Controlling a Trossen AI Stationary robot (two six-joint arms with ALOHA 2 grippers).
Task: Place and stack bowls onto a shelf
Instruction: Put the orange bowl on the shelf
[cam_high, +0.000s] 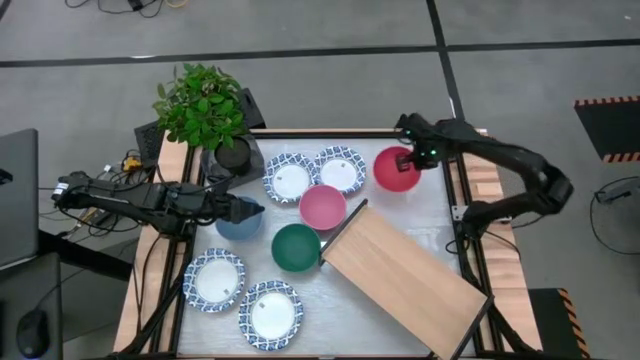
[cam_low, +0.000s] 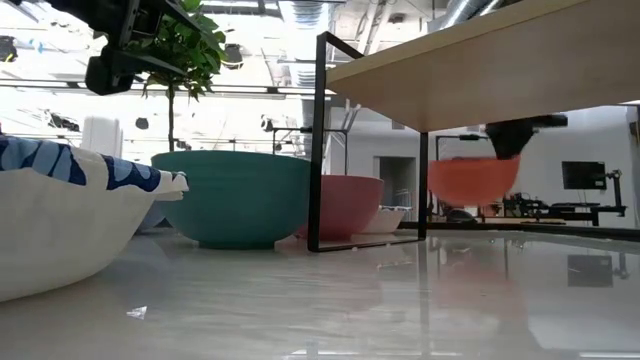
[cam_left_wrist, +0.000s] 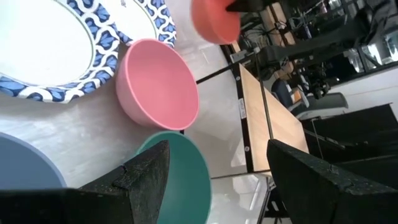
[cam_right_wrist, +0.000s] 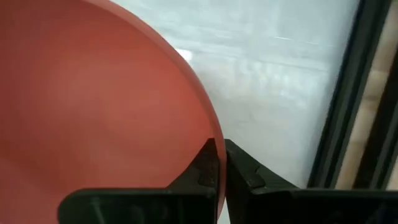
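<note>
My right gripper (cam_high: 417, 157) is shut on the red bowl (cam_high: 394, 170) near the table's far right corner. In the low view the red bowl (cam_low: 472, 180) hangs clear of the tabletop. My left gripper (cam_left_wrist: 217, 180) is open and hovers above the slate blue bowl (cam_high: 236, 224), touching nothing, with the dark green bowl (cam_left_wrist: 183, 177) and pink bowl (cam_left_wrist: 158, 84) ahead of it. The shelf (cam_high: 405, 278) stands slantwise on the table's right half on thin dark legs (cam_low: 318, 150). Two blue-rimmed white bowls (cam_high: 290, 178) (cam_high: 340, 168) rest at the far side and two (cam_high: 215, 278) (cam_high: 268, 312) near the front. My right gripper pinches the red bowl's rim (cam_right_wrist: 210, 134) on the side toward the table's right edge, one finger inside the bowl and one outside. The fingers (cam_right_wrist: 249, 171) come from above. The bowl hangs below them, about level and lifted clear of the table.
A potted plant (cam_high: 205, 110) in a dark pot stands at the far left corner, close to my left arm. The table's dark frame rail (cam_right_wrist: 348, 93) runs just beside the red bowl. Bare tabletop (cam_high: 420, 215) lies between the red bowl and the shelf.
</note>
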